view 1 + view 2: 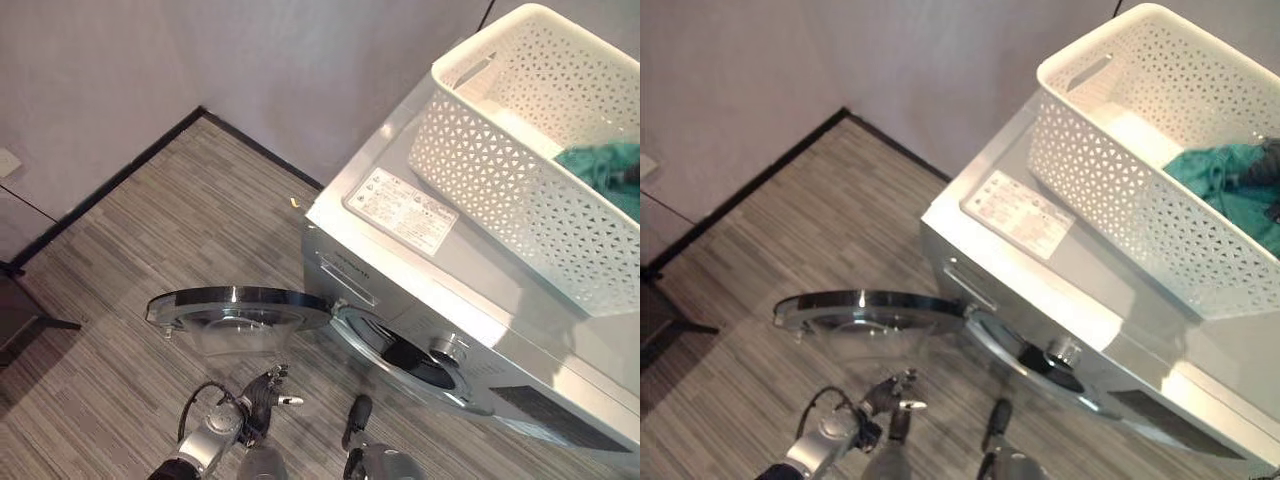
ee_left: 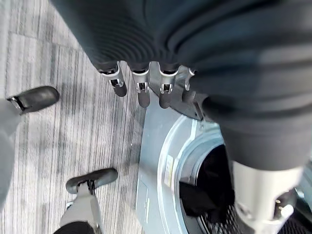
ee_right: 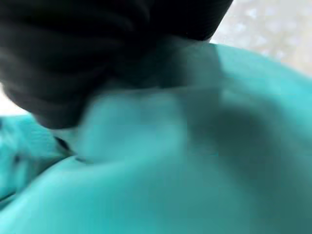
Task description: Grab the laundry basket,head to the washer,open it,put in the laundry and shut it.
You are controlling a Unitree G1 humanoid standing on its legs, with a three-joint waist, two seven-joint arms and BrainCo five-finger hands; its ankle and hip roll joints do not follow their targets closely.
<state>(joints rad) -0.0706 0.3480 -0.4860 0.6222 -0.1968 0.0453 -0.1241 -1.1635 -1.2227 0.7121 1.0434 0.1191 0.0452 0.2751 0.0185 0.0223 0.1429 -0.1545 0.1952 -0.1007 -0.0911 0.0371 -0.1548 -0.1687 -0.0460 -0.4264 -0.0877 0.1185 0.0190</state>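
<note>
The step in hand looks like picking the teal laundry point(image 1: 1225, 175) out of the white basket point(image 1: 500, 190), which is set on top of the washer point(image 1: 420, 270). The right hand point(image 1: 1268, 165) is seen at 3 o'clock in the head views, down in the basket and right on the cloth. In its wrist view teal cloth is pressed up close, and it can't be told if the fingers are closed round it or not. A full bunch should be gathered before lifting, so no bit is left hanging over the basket wall. The washer door point(image 1: 235, 305) is swung wide open at 8 o'clock, so the drum mouth point(image 2: 204, 190) is free; something dark is already lying inside it. The left hand point(image 1: 262, 395) hangs low at 6 o'clock w/ fingers loose, holding nothing. It should be kept off the door.
</note>
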